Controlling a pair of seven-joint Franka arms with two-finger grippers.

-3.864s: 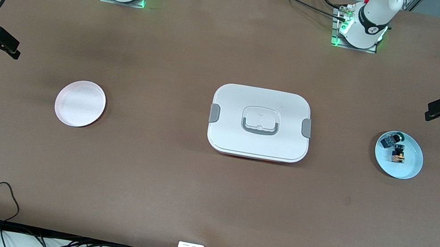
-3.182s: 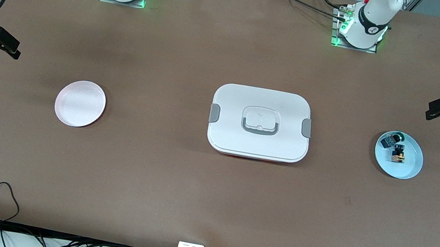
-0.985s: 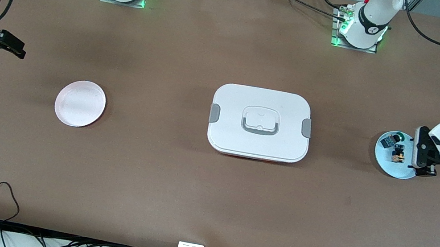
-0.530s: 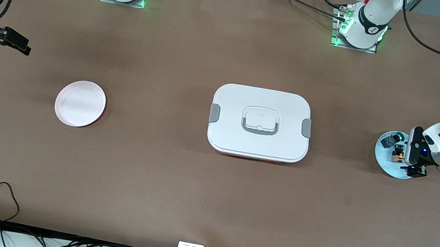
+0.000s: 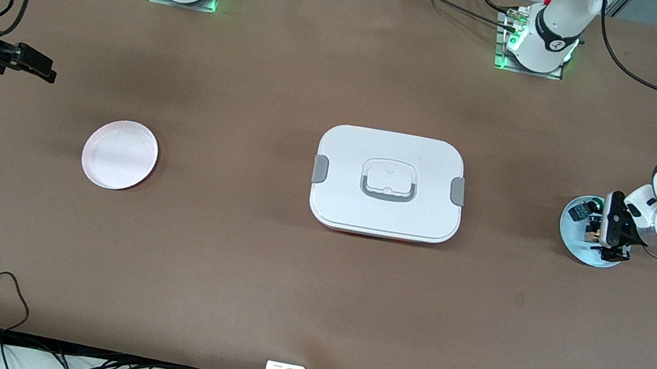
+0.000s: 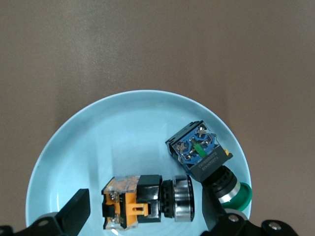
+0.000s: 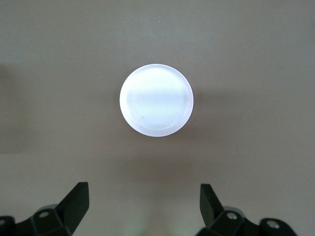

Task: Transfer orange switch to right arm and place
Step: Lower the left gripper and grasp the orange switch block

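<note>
Black left fingers (image 6: 76,211) spread wide, straddling the orange switch (image 6: 147,200) lying in the blue plate (image 6: 88,147), mid-right of the front frame. Left gripper (image 5: 612,229) low over it. Right gripper (image 5: 32,62) wide, empty, waiting upper left above the white plate (image 5: 119,154).

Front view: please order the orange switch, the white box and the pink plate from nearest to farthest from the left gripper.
1. The orange switch, on the blue plate, right under the open left gripper.
2. The white box, at the middle of the table.
3. The pink plate, toward the right arm's end, where the open right gripper waits.
</note>
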